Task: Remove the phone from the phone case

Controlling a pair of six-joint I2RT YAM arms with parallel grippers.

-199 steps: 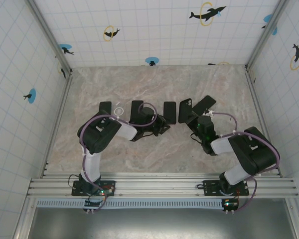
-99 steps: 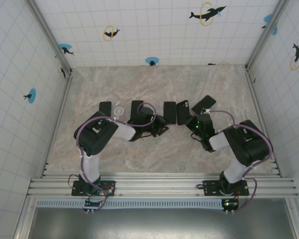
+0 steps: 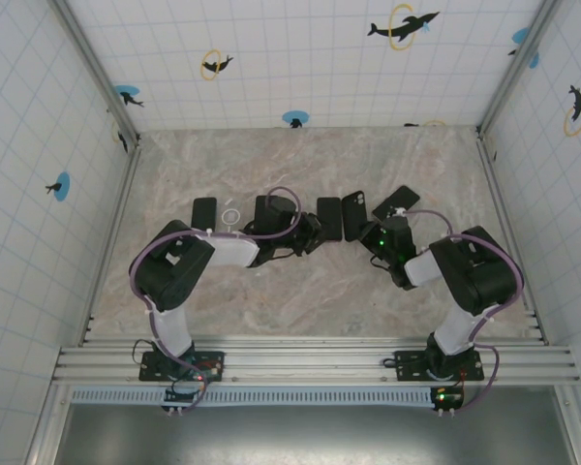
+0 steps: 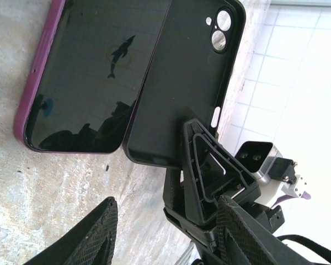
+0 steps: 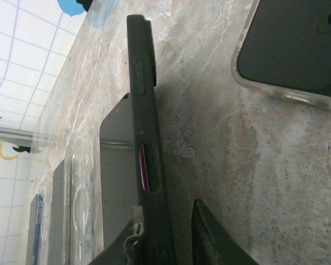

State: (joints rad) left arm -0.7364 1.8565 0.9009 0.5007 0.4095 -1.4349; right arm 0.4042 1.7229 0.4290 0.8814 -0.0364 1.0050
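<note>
- At the left of the table (image 3: 310, 291), a black handset (image 3: 204, 211) lies flat with a small white ring (image 3: 232, 215) just beside it.
- The left gripper (image 4: 166, 221) hovers near the middle of the table. Its fingers (image 4: 94, 234) are spread wide and hold nothing.
- The phone (image 4: 94, 72), purple at the edge, lies screen-up on the table just left of the phone case (image 4: 187, 77).
- The phone case is held back-up, its back and camera cut-out facing the left wrist camera. A pink strip shows through its side slot in the right wrist view; whether anything sits inside cannot be told.
- The right gripper (image 5: 168, 243) is closed narrow on the lower end of the phone case, one finger on each face.
- A clear-cased handset (image 5: 298, 49) lies flat to the right, apart from the phone case.
</note>
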